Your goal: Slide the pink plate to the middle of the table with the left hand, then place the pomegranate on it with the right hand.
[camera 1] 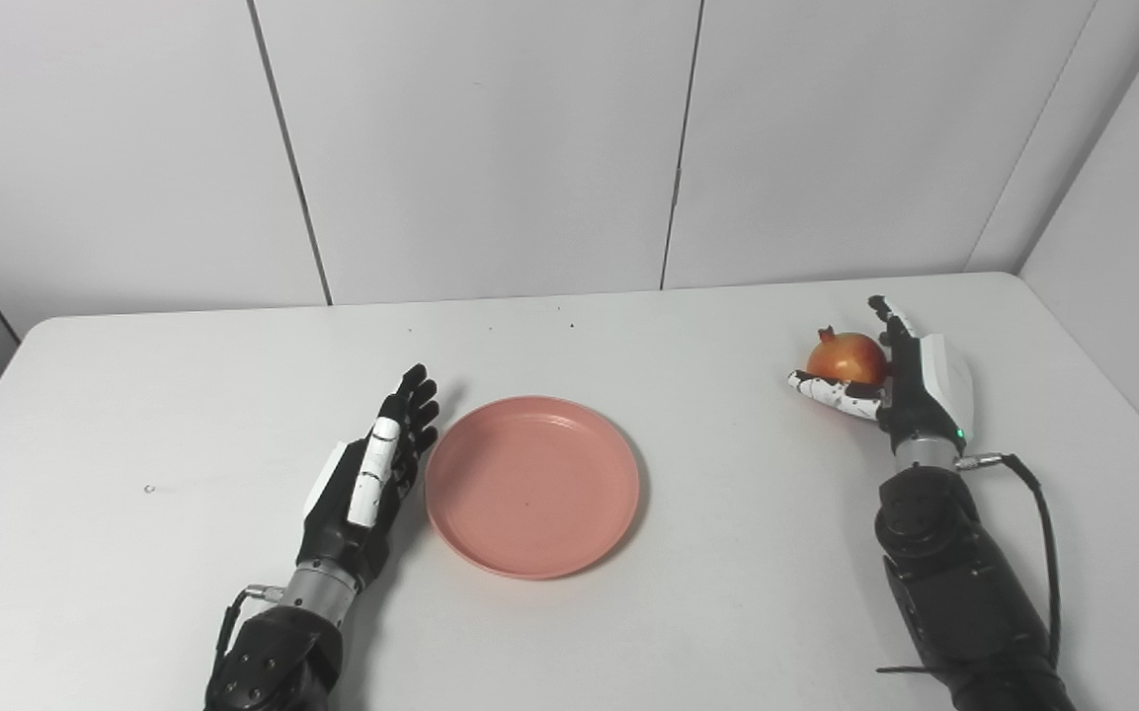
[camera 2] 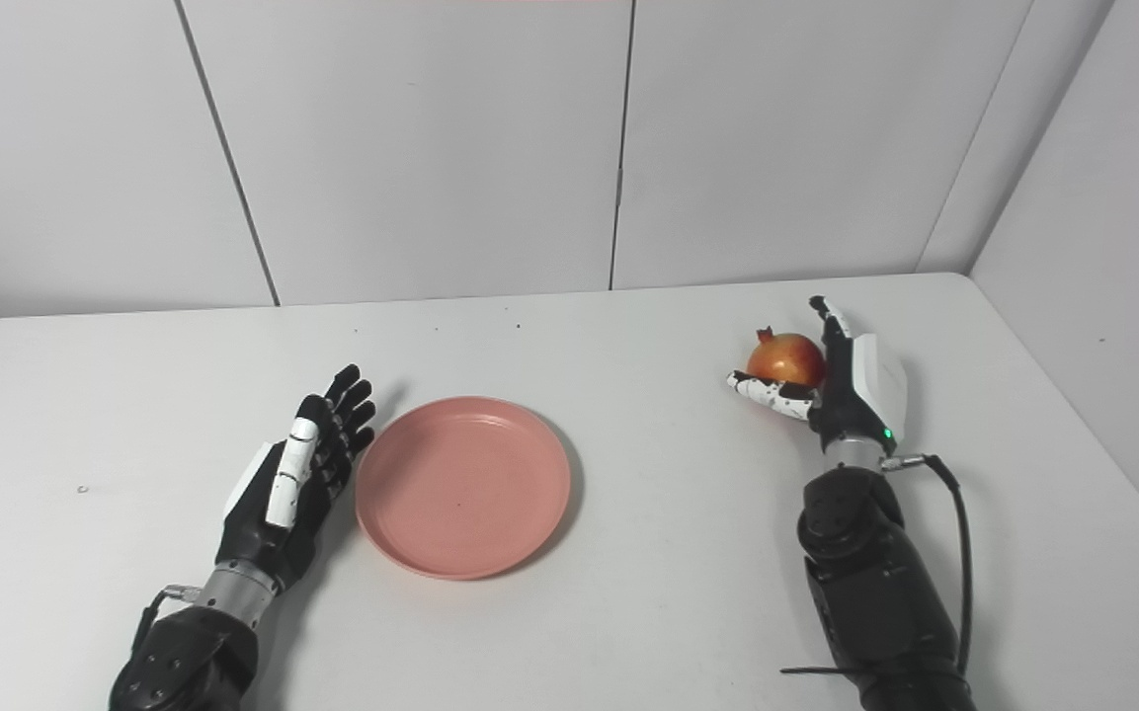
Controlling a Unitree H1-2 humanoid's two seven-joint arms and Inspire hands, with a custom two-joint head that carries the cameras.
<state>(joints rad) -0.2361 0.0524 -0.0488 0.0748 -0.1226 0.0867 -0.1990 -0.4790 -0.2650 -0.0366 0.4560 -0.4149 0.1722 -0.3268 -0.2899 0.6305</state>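
Note:
The pink plate lies empty near the middle of the white table. My left hand rests on edge just left of the plate, fingers straight and apart, palm against or very near the rim, holding nothing. At the right, the red-orange pomegranate sits on the table. My right hand cups it from the right: its palm is against the fruit, its fingers stretch straight past the far side, and its thumb reaches along the near side. The fingers are not closed around the fruit.
Grey wall panels stand behind the table, and another runs along its right side. A small speck lies at the table's left. Bare tabletop separates the plate from the pomegranate.

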